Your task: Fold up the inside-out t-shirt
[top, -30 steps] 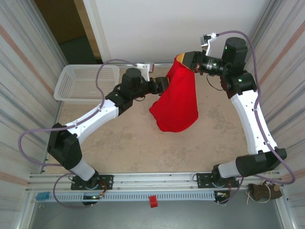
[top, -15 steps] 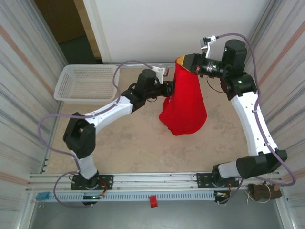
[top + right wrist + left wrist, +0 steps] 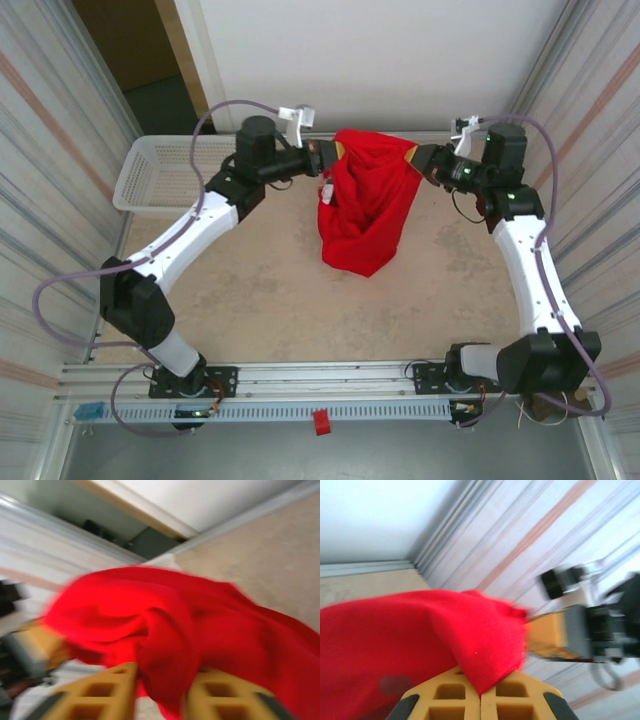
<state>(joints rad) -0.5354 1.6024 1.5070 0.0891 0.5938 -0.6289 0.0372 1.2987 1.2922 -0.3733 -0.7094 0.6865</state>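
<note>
left tool (image 3: 480,701): 2 fingers pressed together, clamped on a fold of the inside-out t-shirt (image 3: 362,205) at its upper left edge.
right tool (image 3: 160,694): 2 fingers (image 3: 95,692) standing apart, with a bulge of red cloth in the gap between them; this view is blurred.
tool positions: both are raised over the far edge of the bench (image 3: 260,300) and face each other. The left tool is about midway along that edge, and the right tool is between there and the far right corner.
inside-out t-shirt: its top edge is strung between the 2 tools. The rest hangs down bunched and tapering, with the low end over the middle of the bench. I cannot tell whether that end touches the surface.
basket (image 3: 165,172): white mesh, at the far left corner of the bench, well apart from the shirt.
</note>
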